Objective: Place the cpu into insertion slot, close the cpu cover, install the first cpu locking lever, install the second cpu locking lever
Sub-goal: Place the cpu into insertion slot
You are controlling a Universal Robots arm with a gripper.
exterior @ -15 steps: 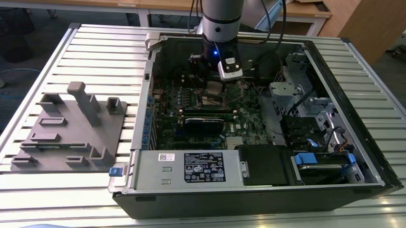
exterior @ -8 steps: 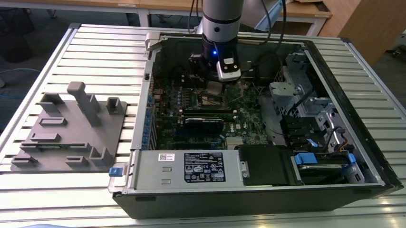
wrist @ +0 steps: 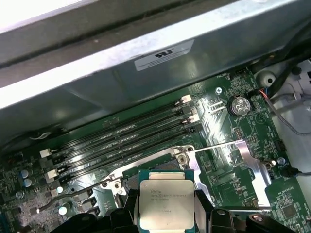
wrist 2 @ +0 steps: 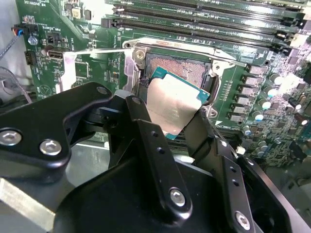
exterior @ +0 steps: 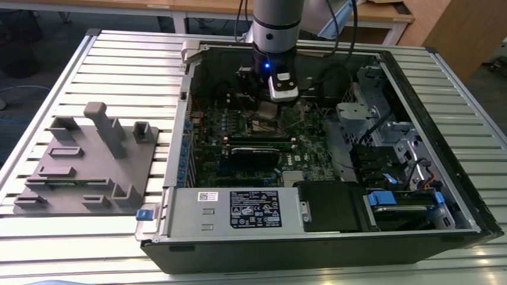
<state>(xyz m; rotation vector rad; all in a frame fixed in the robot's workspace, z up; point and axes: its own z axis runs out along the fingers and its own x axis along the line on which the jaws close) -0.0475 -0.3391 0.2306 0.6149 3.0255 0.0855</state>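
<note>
Looking at the big stuff first: a slatted metal counter (exterior: 119, 53) carries an open computer case (exterior: 277, 255), with a grey plastic jig (exterior: 87, 172) beside it on the exterior view's left. The arm (exterior: 277, 24) reaches down into the case over the green circuit board (exterior: 210, 148). The pincer (wrist 2: 167, 114) is closed partway, its two black fingers (wrist 2: 146, 136) pinching the cpu (wrist 2: 172, 104) by opposite edges. The cpu cover (wrist: 252, 170) is flipped open and sits off to one side of the insertion slot (wrist 2: 182, 70), leaving the slot's pin field bare. The cpu hangs tilted right over the slot, silver top facing the cameras in both wrist views, not seated yet. Can't tell if its far corner touches the rim.
</note>
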